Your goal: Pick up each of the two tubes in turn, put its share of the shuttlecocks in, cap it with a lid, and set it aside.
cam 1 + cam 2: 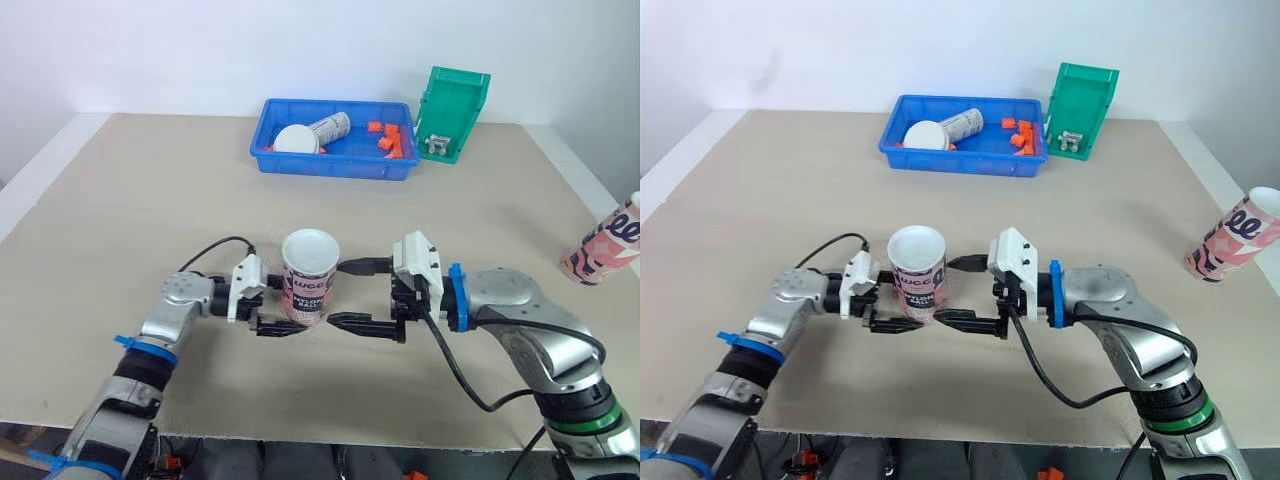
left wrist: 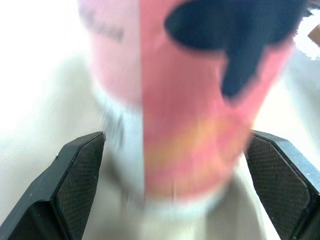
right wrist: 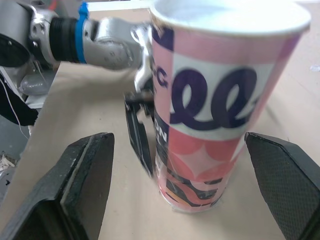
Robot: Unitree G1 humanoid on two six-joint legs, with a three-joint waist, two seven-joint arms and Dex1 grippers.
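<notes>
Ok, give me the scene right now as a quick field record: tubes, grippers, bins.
centre tube: upright on the table, white lid on
left gripper: at the centre tube's base, on its left; grip unclear
right gripper: open, just right of the centre tube
second tube: upright, at the table's right edge
blue bin: at the back, holding a lying tube and orange pieces
green bin: tipped, right of the blue bin

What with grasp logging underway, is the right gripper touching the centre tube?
Cannot tell: right wrist view shows one finger bordering the tube, contact unclear.
</notes>
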